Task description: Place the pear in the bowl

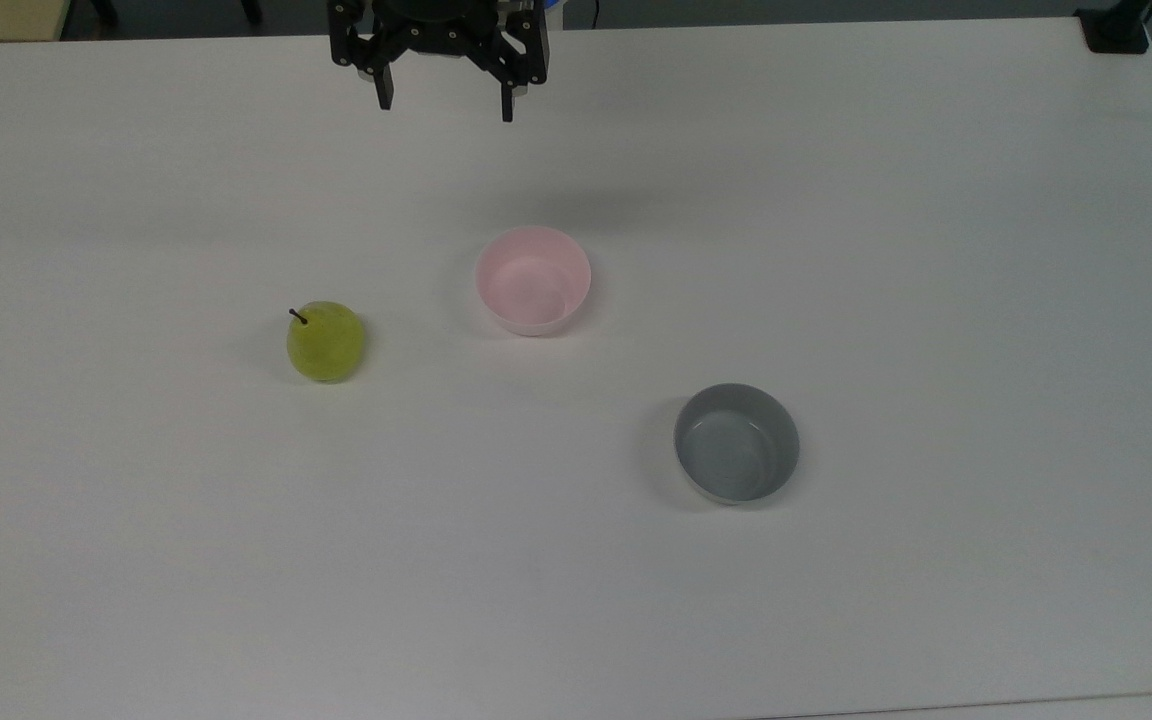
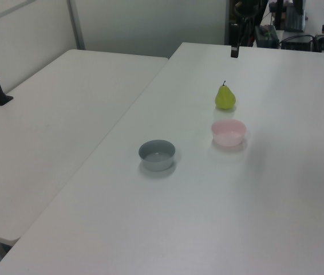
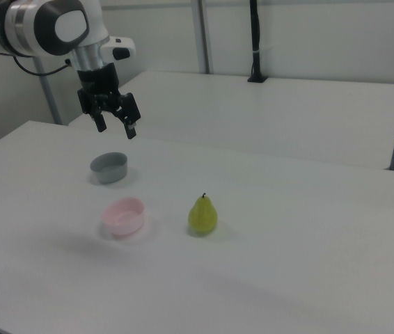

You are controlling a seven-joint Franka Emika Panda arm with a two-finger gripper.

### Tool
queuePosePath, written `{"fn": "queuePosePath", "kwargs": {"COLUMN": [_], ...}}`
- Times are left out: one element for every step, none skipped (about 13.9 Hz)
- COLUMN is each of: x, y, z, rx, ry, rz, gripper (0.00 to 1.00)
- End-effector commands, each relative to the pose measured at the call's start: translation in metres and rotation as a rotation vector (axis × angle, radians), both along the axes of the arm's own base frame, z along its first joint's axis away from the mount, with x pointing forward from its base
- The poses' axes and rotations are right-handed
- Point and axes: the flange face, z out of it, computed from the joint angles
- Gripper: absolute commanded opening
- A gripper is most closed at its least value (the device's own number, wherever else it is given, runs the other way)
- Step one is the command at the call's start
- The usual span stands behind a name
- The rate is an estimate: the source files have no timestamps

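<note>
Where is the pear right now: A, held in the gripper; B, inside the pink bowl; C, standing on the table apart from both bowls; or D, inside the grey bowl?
C: the pear stands upright on the white table, apart from the pink bowl and the grey bowl, both empty, while the open gripper hangs above the table holding nothing.
</note>
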Motion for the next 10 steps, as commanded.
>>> {"fn": "queuePosePath", "kwargs": {"x": [-0.009,-0.008,-0.008,-0.008,-0.008,-0.007,-0.007,-0.006,-0.005,-0.002], "y": [-0.003,-0.003,-0.003,-0.005,-0.005,-0.005,-0.008,-0.011,-0.021,-0.026], "z": [0.004,0.004,0.004,0.004,0.003,0.003,0.003,0.002,0.003,0.002], "rx": [0.008,0.008,0.008,0.008,0.008,0.008,0.007,0.006,0.004,0.002], "ry": [0.043,0.042,0.04,0.039,0.04,0.039,0.038,0.039,0.032,0.022], "rz": [-0.006,-0.006,-0.006,-0.009,-0.009,-0.007,0.011,0.039,0.091,0.118], "gripper": [1.0,1.0,1.0,1.0,1.0,1.0,1.0,1.0,1.0,1.0]}}
